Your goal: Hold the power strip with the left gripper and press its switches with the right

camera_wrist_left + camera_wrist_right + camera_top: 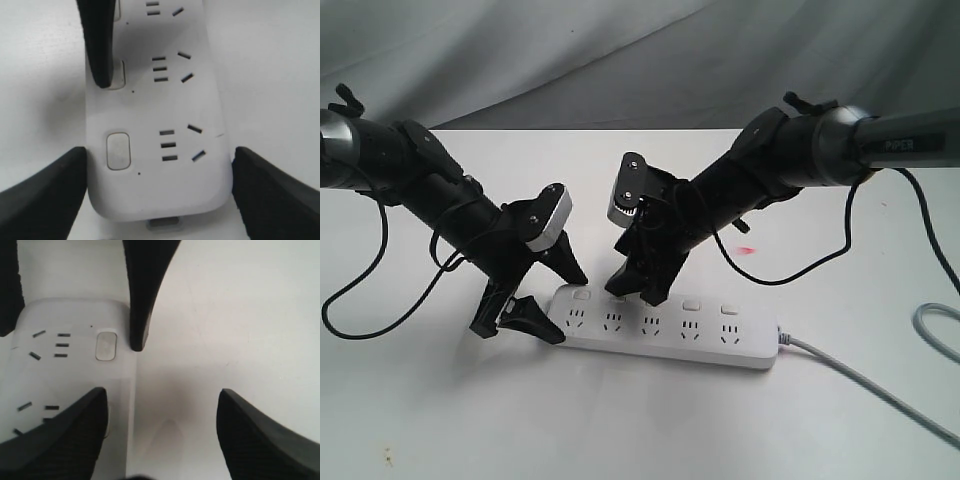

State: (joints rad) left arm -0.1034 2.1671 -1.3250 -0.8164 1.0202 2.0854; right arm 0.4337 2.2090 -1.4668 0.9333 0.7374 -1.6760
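White power strip point(670, 335) w/ 5 sockets; left gripper point(160, 152) clamps end, right gripper point(162, 395) spread.

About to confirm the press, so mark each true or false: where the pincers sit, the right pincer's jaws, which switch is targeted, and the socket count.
1. The left pincer straddles the power strip at the end away from the cord. True.
2. The right pincer is shut. False: its jaws stand wide open.
3. One right pincer finger has its tip at the second switch from the held end. True.
4. The strip has four sockets. False: five.
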